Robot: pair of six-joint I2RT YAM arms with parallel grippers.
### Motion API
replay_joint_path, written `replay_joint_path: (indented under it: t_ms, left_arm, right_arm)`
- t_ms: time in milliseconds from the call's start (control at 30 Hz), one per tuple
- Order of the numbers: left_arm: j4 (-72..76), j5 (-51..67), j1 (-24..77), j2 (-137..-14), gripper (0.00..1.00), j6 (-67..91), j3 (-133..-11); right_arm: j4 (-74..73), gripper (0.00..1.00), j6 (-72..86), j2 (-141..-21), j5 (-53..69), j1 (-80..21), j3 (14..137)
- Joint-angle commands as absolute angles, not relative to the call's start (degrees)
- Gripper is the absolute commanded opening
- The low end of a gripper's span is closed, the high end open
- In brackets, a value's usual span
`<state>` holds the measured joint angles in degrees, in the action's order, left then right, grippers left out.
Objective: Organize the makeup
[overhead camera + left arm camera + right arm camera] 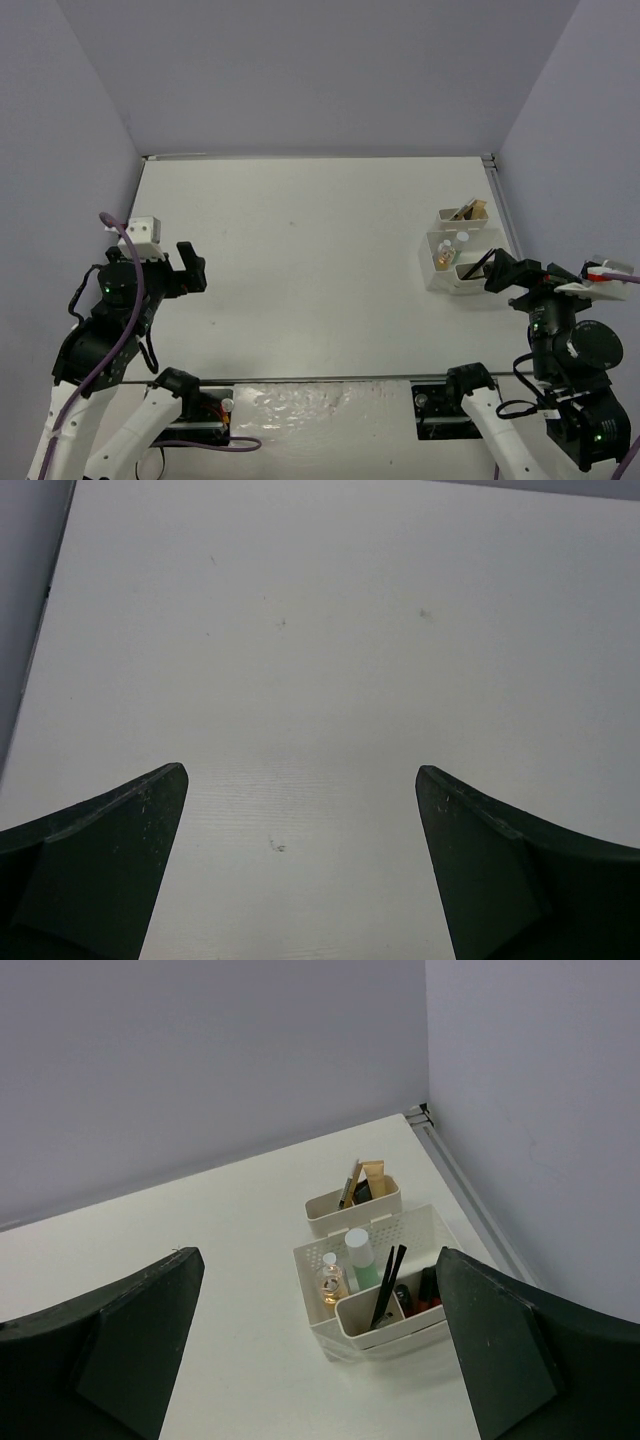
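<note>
1. The task looks done or nearly so. The bottles (330,1282) and sticks (388,1285) all stand in the tray (420,1225) at the right of the table (300,270), and I see none loose outside it.
2. The right gripper (503,272) is spread and empty, near the tray's near-right side. The left gripper (192,266) is also spread and empty, well apart from it at the left.

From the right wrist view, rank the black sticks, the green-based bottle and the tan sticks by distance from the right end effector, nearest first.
1. Black sticks, in the front bin.
2. Green-based bottle, in the perforated tray behind them.
3. Tan sticks, in the separate back bin.
</note>
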<state>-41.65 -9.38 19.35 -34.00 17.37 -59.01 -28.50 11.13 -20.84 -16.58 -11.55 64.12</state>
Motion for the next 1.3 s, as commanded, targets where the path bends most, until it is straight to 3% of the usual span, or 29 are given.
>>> replay_joint_path:
  t_ms: [0,533,1267]
  left_arm:
    - [-43.61,-10.85,18.90,-33.07,0.97,15.41,-62.87]
    - [-48.13,-11.34,18.90,-26.09,0.97,15.64,-62.30]
    - [-46.02,-10.28,18.87,-27.66,0.97,16.67,-60.61]
  right_arm:
    - [-30.17,1.00,7.35,-18.37,-13.72,-11.43,66.06]
    - [-32.77,1.00,5.54,-8.27,-11.92,-11.50,65.94]
    - [-32.81,1.00,5.10,-7.76,-10.99,-11.43,64.95]
